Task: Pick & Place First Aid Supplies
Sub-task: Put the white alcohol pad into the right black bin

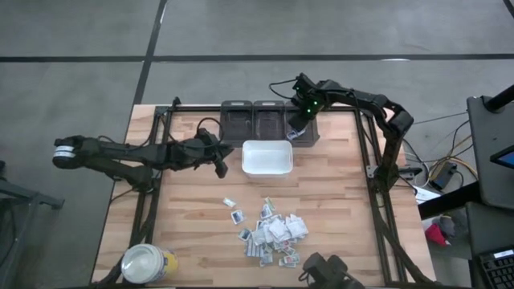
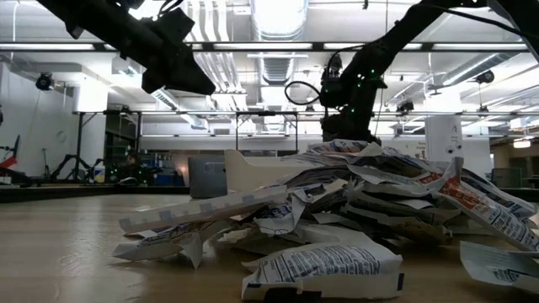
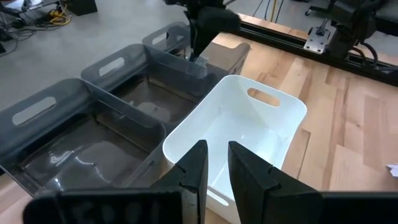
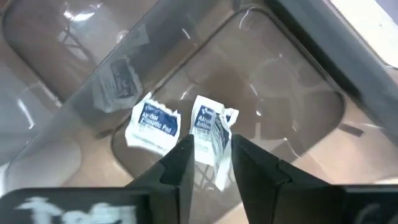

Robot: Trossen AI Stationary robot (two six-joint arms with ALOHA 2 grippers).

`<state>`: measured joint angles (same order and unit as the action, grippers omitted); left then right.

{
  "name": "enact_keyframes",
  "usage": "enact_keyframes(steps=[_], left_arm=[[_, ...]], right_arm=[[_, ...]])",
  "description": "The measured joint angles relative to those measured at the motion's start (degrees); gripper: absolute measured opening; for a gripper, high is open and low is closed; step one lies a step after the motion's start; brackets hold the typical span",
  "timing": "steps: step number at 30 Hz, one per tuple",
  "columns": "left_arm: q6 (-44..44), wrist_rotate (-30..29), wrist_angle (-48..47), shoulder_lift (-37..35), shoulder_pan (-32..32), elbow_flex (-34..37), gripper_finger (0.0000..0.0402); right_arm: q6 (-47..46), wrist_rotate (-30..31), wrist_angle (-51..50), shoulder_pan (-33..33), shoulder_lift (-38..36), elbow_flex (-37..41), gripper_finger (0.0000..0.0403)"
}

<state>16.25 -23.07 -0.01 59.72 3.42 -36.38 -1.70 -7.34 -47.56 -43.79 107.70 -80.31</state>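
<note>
The first aid supplies [image 1: 273,233] lie in a loose pile of small white packets near the table's front edge, filling the low view [image 2: 354,194]. My right gripper [image 4: 213,165] hangs over the rightmost grey bin [image 4: 280,93] at the far edge, fingers apart, pointing steeply down. One white-and-blue packet [image 4: 211,130] shows in the gap between its fingers. Another packet [image 4: 152,121] lies on the bin's floor. My left gripper [image 3: 216,168] hovers just left of the white tray [image 3: 249,118], narrowly open and holding nothing. My right gripper has the packet's crumpled lower edge [image 4: 221,174] between its parted fingers, above the bin's floor. Whether either finger touches it, I cannot tell.
Three grey bins [image 1: 253,119] stand side by side at the far edge, behind the white tray [image 1: 267,144]. A yellow jar with a white lid [image 1: 147,263] sits at the front left corner. Black frame rails [image 1: 377,160] run along the table's sides.
</note>
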Motion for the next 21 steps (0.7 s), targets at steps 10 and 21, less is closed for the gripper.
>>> enact_keyframes(steps=[10, 21], left_arm=[[0.3, 5.8, 0.0, 0.0, -0.6, -1.2, 0.0062], [3.1, 5.9, -0.1, 2.1, -5.3, -3.5, 0.0062]], right_arm=[[3.3, 3.0, -9.0, 0.0, -8.6, -2.0, 0.0098], [7.0, 2.1, -10.3, 0.7, -29.6, 3.0, 0.0078]])
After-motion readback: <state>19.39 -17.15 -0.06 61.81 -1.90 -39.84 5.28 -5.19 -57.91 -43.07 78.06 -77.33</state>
